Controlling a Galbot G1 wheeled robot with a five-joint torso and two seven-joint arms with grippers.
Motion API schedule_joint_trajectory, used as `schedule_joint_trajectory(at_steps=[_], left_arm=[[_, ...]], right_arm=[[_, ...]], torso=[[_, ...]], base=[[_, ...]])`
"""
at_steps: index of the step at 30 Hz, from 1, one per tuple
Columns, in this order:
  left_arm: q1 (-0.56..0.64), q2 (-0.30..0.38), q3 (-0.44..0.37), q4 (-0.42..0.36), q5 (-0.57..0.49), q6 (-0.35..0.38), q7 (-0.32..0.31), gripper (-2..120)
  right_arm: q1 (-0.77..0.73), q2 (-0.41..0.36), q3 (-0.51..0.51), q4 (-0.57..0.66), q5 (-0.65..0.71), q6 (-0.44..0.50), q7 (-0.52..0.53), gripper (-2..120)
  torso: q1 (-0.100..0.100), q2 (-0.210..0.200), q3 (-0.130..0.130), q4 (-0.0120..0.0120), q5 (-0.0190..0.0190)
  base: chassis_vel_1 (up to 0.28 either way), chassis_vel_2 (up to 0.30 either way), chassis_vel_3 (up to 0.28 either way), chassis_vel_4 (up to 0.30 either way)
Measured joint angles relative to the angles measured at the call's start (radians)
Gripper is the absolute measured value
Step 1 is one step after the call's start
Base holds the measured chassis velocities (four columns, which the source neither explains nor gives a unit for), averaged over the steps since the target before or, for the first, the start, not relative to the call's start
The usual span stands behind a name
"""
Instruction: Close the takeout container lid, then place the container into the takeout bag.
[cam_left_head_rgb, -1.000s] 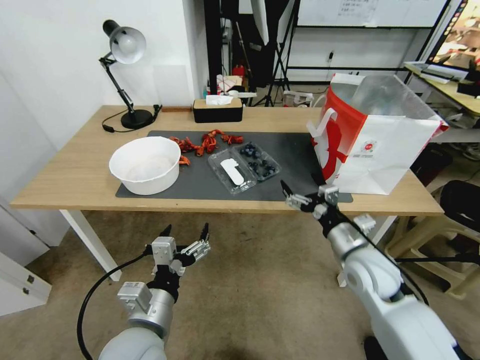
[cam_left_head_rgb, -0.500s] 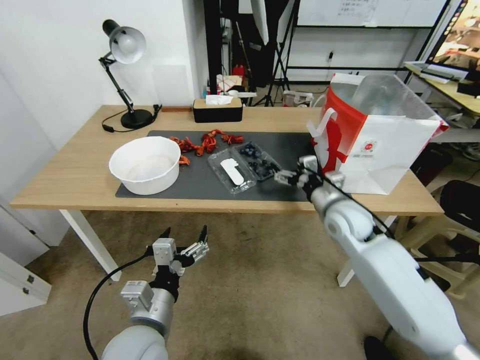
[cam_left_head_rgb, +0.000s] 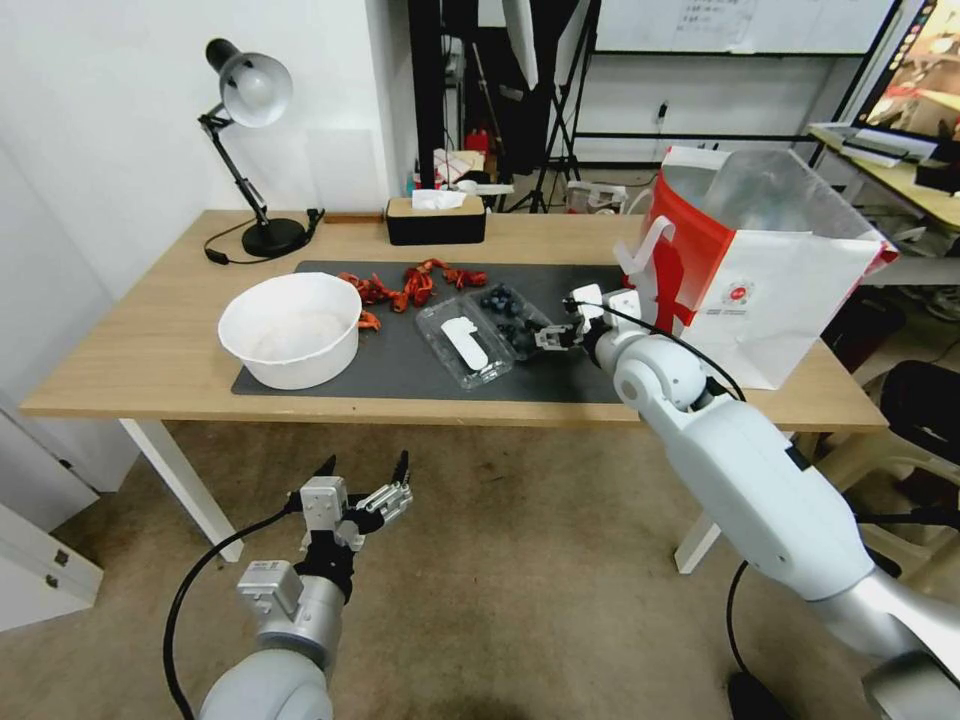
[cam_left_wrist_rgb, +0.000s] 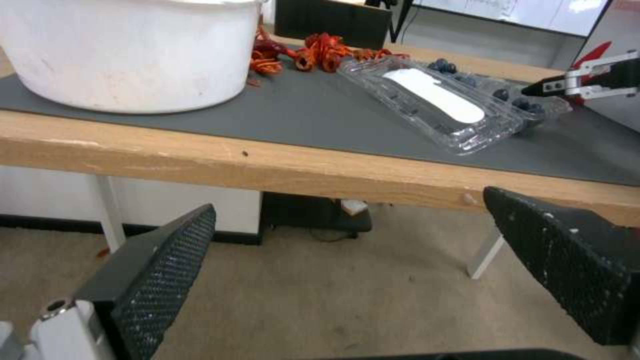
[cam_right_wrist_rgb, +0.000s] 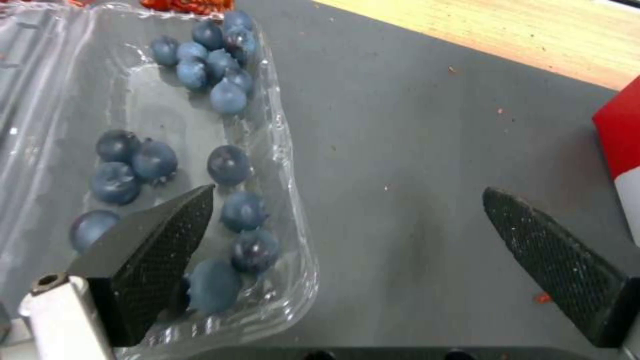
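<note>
The takeout container (cam_left_head_rgb: 488, 333) lies open on the grey mat (cam_left_head_rgb: 400, 372). Its lid (cam_left_head_rgb: 463, 343), with the white label, lies flat to the left of the blueberry tray (cam_left_head_rgb: 516, 322). My right gripper (cam_left_head_rgb: 556, 330) is open at the tray's right edge. In the right wrist view, one finger of the right gripper (cam_right_wrist_rgb: 350, 190) hangs over the berries in the tray (cam_right_wrist_rgb: 200, 125) and the other over bare mat. The takeout bag (cam_left_head_rgb: 760, 270) stands open just right of that arm. My left gripper (cam_left_head_rgb: 365, 482) hangs open below the table front, and its wrist view shows the lid (cam_left_wrist_rgb: 433, 97).
A large white bowl (cam_left_head_rgb: 290, 330) sits at the mat's left end, with red food pieces (cam_left_head_rgb: 410, 283) behind it. At the back of the table are a black desk lamp (cam_left_head_rgb: 250, 160) and a tissue box (cam_left_head_rgb: 435, 220). The wooden table edge (cam_left_wrist_rgb: 300, 170) is above my left gripper.
My right arm has reached forward and left, from in front of the table edge to the berry tray's right side, over the mat. The left arm has barely moved.
</note>
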Motion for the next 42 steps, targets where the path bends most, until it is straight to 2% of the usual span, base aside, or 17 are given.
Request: schedule_joint_trajectory(at_steps=[22, 42], left_arm=[[-0.01, 0.003, 0.003, 0.016, -0.002, -0.004, -0.004, 100], [-0.017, 0.004, 0.005, 0.023, -0.004, -0.006, -0.005, 100]], right_arm=[[0.025, 0.004, -0.022, -0.051, 0.001, -0.02, -0.013, 100], [-0.019, -0.024, -0.029, 0.014, 0.003, -0.018, 0.004, 100]], torso=[[0.0, 0.0, 0.0, 0.0001, 0.0], [0.0, 0.0, 0.0, 0.0001, 0.0001]], base=[[0.0, 0.0, 0.0, 0.0], [0.0, 0.0, 0.0, 0.0]])
